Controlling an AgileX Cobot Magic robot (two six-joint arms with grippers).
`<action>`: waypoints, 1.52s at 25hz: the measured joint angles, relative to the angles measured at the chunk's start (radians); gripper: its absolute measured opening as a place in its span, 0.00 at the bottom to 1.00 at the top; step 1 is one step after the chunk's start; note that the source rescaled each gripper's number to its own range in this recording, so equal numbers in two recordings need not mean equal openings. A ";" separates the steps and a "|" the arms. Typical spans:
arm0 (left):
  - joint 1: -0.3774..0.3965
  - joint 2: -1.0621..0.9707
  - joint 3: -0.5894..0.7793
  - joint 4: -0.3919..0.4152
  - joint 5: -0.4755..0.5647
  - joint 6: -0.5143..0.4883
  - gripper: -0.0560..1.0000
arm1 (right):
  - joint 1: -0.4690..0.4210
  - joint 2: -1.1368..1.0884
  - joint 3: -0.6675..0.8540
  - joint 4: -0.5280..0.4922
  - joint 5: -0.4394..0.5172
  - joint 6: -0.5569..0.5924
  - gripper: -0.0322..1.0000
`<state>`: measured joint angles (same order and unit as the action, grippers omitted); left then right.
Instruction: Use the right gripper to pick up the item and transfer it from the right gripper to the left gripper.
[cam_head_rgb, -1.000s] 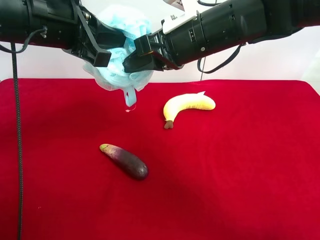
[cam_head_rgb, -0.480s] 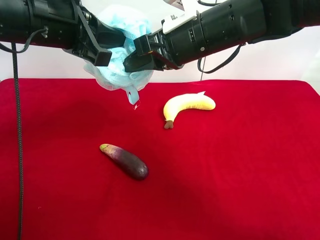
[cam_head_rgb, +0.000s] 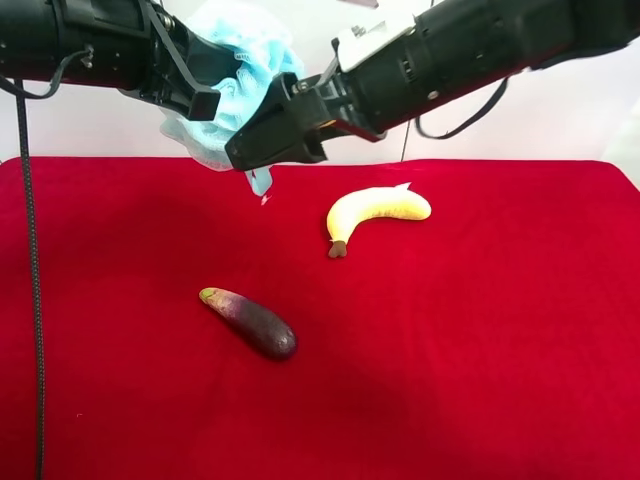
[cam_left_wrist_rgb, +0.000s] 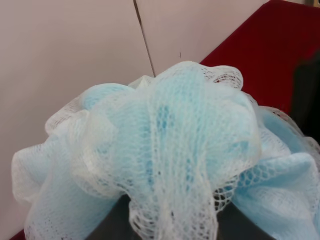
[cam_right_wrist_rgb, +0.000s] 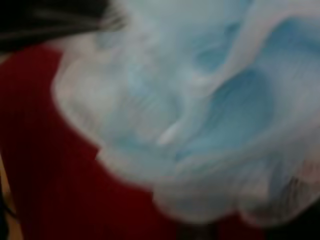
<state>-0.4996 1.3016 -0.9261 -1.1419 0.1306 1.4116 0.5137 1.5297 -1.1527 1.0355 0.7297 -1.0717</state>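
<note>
1. Near field: an eggplant (cam_head_rgb: 250, 323) lies on the red cloth (cam_head_rgb: 480, 350), left of centre. It is well below the arms and plays no part in this step.
2. Middle field: a banana (cam_head_rgb: 377, 210) lies right of centre, farther back and apart from both arms.
3. Far field: the bath pouf (cam_head_rgb: 248, 60) hangs above the cloth's far edge, between the two grippers. Its ribbon loop (cam_head_rgb: 259, 181) dangles beneath, clear of the cloth.
4. The left gripper (cam_head_rgb: 200, 100), on the arm trailing a cable (cam_head_rgb: 30, 250), reaches in from the left. One finger lies against the mesh, and the gripper is shut on the mesh. Its wrist view shows mesh and red cloth.
5. The right gripper (cam_head_rgb: 250, 150), on the arm with the white block (cam_head_rgb: 365, 40), reaches in from the right across the pouf's lower side. Its jaw gap is unreadable and its wrist view is blurred mesh.
6. Judgement: this is the handover.
   - The left jaws should bite the ball's core, not the loose ruffles, before the right lets go.
   - The right should open wide and withdraw straight to the right, so it does not snag the mesh.
</note>
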 joint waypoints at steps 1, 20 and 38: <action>0.000 0.000 0.000 -0.001 -0.001 0.000 0.07 | 0.000 -0.021 0.000 -0.020 0.003 0.018 0.99; 0.000 0.000 0.000 -0.001 -0.007 0.000 0.07 | 0.000 -0.495 0.069 -0.768 0.450 0.714 1.00; 0.000 0.000 0.000 -0.001 -0.007 0.000 0.06 | 0.003 -1.214 0.574 -0.912 0.449 0.929 1.00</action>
<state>-0.4996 1.3016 -0.9261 -1.1428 0.1232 1.4113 0.5163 0.3153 -0.5786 0.1233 1.1782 -0.1429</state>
